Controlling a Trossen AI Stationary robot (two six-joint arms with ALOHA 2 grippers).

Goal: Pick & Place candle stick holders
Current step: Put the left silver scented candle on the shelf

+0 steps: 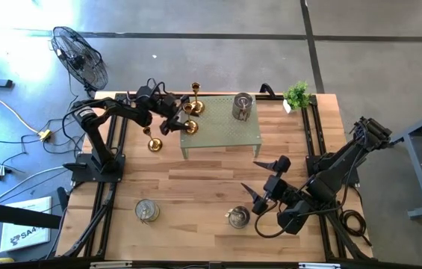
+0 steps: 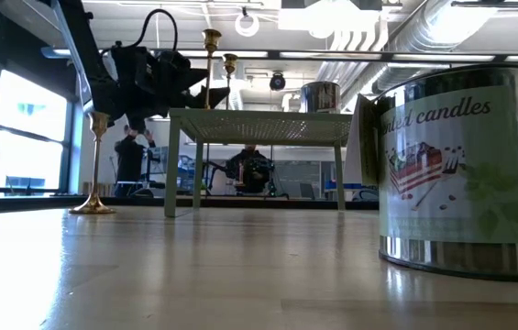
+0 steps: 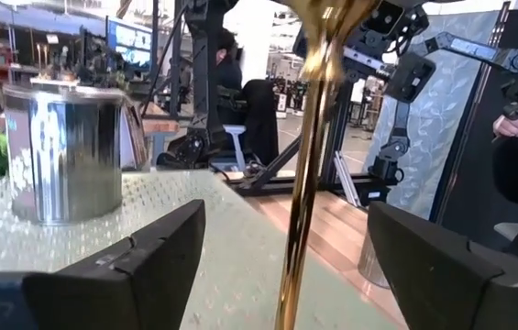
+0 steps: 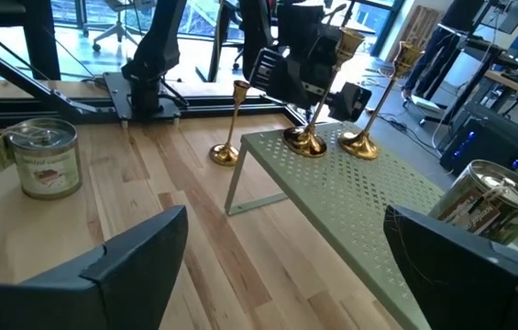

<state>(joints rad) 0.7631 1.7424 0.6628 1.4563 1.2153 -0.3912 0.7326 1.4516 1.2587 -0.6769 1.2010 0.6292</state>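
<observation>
Three gold brass holders and three silvery tins show. One gold holder (image 1: 196,101) and one tin (image 1: 242,106) stand on a small green perforated stand (image 1: 225,136). A second gold holder (image 1: 189,125) stands by its round base at the stand's left edge. My left gripper (image 1: 175,119) is open, with one finger on either side of its thin stem (image 3: 303,183) and a gap between each finger and the stem. The third gold holder (image 1: 154,143) stands on the table left of the stand. My right gripper (image 1: 264,181) is open and empty beside a tin (image 1: 238,217). Another tin (image 1: 147,211) stands near the front left.
A small green potted plant (image 1: 297,95) stands at the table's far right corner. A floor fan (image 1: 80,56) stands beyond the far left corner. Bare wood (image 1: 196,187) lies between the stand and the front tins. People show in the room behind the table.
</observation>
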